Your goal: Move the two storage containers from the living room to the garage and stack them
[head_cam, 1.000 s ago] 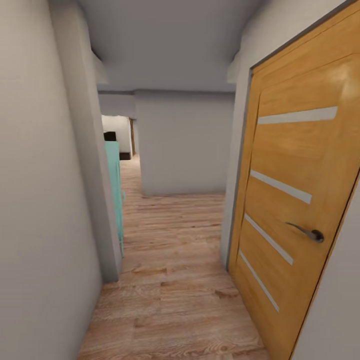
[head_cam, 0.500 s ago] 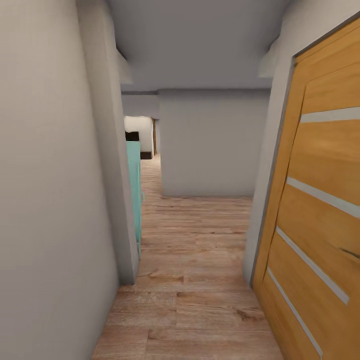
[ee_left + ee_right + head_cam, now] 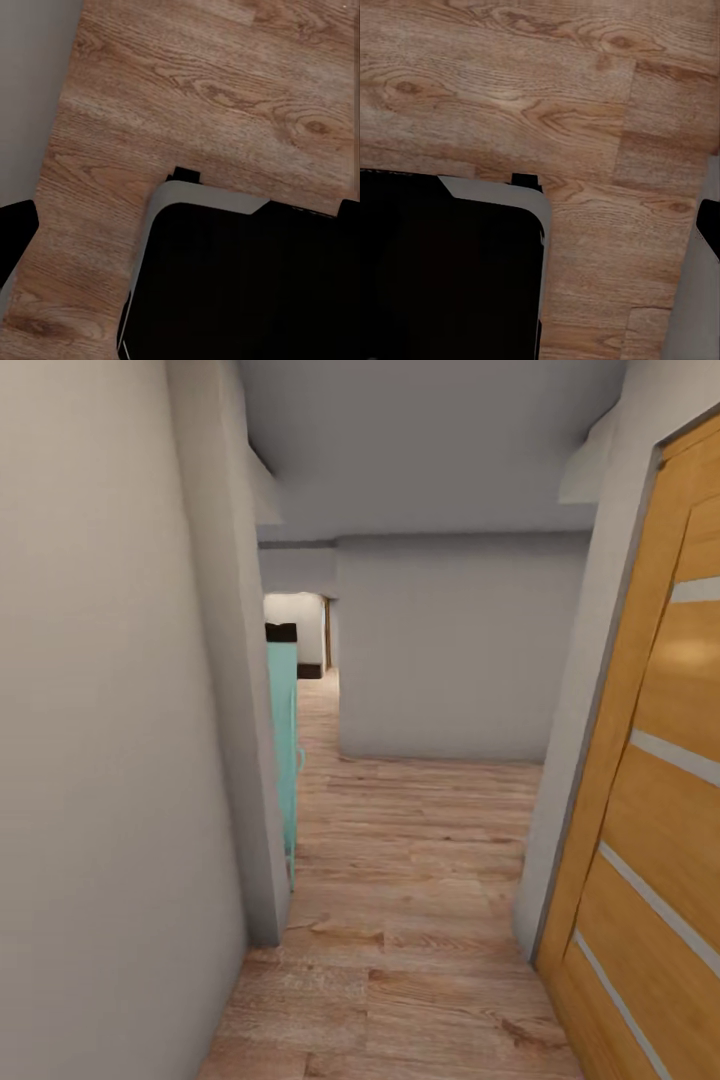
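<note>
Head view is looking down a narrow corridor with a light wood plank floor (image 3: pixel 400 880), white walls (image 3: pixel 100 710), an orange-wood door with glass slits (image 3: pixel 650 810) at the right and a turquoise cabinet (image 3: pixel 284 740) at the left. No writing is showing. Both wrist views are facing planks and the robot's dark base (image 3: pixel 240 285); the grippers' state cannot be told.

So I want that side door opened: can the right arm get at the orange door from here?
Probably not yet: the orange door stands ahead on the right, while the right wrist camera looks down at the wood floor.
</note>
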Tool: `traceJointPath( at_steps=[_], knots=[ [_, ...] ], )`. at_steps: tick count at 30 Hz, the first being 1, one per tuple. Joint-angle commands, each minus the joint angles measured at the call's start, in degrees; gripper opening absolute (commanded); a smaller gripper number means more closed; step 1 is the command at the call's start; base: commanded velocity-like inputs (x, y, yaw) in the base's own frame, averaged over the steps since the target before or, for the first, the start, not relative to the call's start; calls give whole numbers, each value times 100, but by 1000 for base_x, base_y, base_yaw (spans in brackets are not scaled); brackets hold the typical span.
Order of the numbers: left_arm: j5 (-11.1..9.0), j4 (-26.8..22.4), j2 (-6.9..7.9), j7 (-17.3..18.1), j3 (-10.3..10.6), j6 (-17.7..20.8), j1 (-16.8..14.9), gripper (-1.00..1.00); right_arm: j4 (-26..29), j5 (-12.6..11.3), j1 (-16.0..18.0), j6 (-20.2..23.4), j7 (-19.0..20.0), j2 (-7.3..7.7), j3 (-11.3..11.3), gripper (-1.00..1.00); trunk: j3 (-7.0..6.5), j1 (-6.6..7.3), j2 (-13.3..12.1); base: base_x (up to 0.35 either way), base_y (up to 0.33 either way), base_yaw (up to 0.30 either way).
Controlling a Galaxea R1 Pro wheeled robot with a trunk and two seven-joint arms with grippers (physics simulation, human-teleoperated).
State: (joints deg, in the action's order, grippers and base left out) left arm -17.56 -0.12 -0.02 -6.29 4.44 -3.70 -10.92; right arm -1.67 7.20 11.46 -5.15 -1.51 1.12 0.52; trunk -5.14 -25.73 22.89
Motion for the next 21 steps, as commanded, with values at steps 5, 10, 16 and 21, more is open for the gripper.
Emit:
traceJointPath(
  at_steps=[5,10,16,21],
  knots=[
    [-46,3,-6,-12,48,-12,0,100,-18,49,6,-30,-16,14,15,100,2,-5,3,323,0,3],
    [-46,3,-6,-12,48,-16,-3,100,-18,45,6,-30,-18,18,18,100,2,-5,3,323,0,0],
    [-46,3,-6,-12,48,-17,-1,100,-18,45,6,-30,-24,20,18,100,2,-5,3,323,0,0],
    [-46,3,-7,-12,49,-17,-2,100,-18,45,6,-31,-25,33,22,100,2,-5,3,323,0,0]
  ],
)
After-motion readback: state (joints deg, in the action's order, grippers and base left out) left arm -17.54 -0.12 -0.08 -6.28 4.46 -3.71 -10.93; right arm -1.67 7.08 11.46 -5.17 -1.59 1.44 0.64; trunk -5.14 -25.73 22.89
